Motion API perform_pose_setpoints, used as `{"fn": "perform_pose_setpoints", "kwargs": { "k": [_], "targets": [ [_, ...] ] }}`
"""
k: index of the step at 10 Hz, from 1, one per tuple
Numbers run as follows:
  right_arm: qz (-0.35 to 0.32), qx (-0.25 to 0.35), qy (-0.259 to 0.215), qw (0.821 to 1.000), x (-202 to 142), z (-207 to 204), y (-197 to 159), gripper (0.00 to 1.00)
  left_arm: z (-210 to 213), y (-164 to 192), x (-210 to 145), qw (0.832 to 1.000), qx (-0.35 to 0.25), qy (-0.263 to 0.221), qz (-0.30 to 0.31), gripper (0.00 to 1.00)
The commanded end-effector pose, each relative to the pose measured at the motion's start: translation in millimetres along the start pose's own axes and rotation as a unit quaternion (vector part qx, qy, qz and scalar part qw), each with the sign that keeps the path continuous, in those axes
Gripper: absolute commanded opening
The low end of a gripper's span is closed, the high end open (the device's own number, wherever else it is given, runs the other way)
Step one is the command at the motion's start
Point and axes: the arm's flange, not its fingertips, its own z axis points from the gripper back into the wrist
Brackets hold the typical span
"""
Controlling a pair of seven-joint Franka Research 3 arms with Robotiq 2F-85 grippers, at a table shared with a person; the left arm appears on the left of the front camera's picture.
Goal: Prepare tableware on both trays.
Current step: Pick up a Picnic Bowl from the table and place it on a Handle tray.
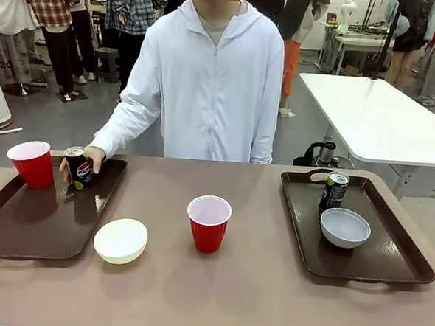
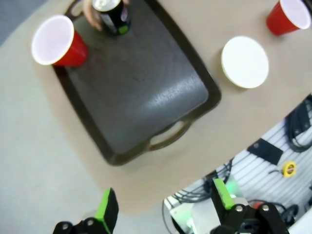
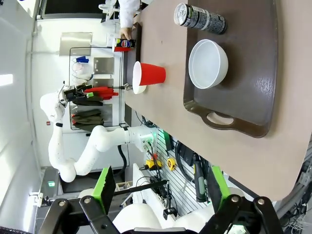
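The left tray (image 1: 22, 225) carries a red cup (image 1: 33, 163) at its far left corner and a black soda can (image 1: 79, 168) held by the person's hand (image 1: 94, 155). A whitish bowl (image 1: 120, 240) sits on the table beside this tray, and a second red cup (image 1: 209, 223) stands mid-table. The right tray (image 1: 374, 254) holds a can (image 1: 335, 191) and a bowl (image 1: 344, 227). My left gripper (image 2: 165, 207) hovers open short of the left tray's near handle (image 2: 168, 139). My right gripper (image 3: 158, 187) is open, high off the right tray (image 3: 253, 73) near its handle.
The person in a white hooded top (image 1: 207, 88) stands at the far side. A white table (image 1: 383, 118) lies behind on the right. Cables and tools (image 3: 170, 163) hang below my side of the table. The left arm (image 3: 92, 146) appears in the right wrist view.
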Motion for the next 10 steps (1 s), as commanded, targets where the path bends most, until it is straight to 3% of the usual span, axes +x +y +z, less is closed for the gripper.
{"fn": "perform_pose_setpoints", "kwargs": {
  "k": [1,4,8,10],
  "targets": [
    [0.003,0.004,-0.002,1.000,-2,0,3,0.99,-6,-1,8,1.000,0.001,0.006,0.003,1.00],
    [0.003,0.004,-0.002,1.000,-2,0,3,0.99,-8,-1,20,1.000,-0.005,0.001,0.013,1.00],
    [0.003,0.004,-0.002,1.000,-2,0,3,0.99,-14,-48,93,0.998,-0.053,-0.013,-0.022,1.00],
    [0.003,0.004,-0.002,1.000,-2,0,3,0.99,-31,-75,126,0.998,-0.064,-0.018,0.000,1.00]
  ]
}}
